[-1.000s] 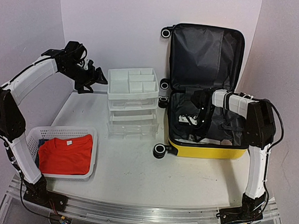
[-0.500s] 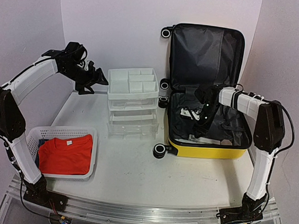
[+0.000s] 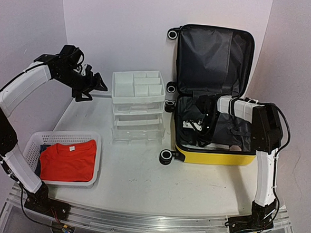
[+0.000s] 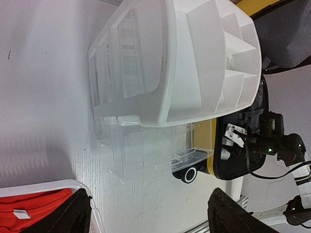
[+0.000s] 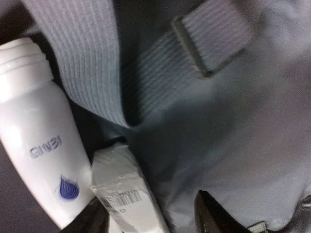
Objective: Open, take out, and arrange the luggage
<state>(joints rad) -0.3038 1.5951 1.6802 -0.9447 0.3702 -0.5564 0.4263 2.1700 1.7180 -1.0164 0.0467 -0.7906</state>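
Luggage (image 3: 216, 156): open yellow shell, dark grey lining.

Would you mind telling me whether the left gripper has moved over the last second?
Yes. The left gripper has shifted slightly to the left, away from the white drawer unit, which has stayed where it was.

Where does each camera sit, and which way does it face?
Top external: above and behind, facing down on the table; both arms show.
Left wrist: on the raised left hand, facing the drawer unit; fingertips show.
Right wrist: on the right hand inside the luggage, facing a white bottle; fingertips show.
Shared: top and left wrist both see the drawer unit.
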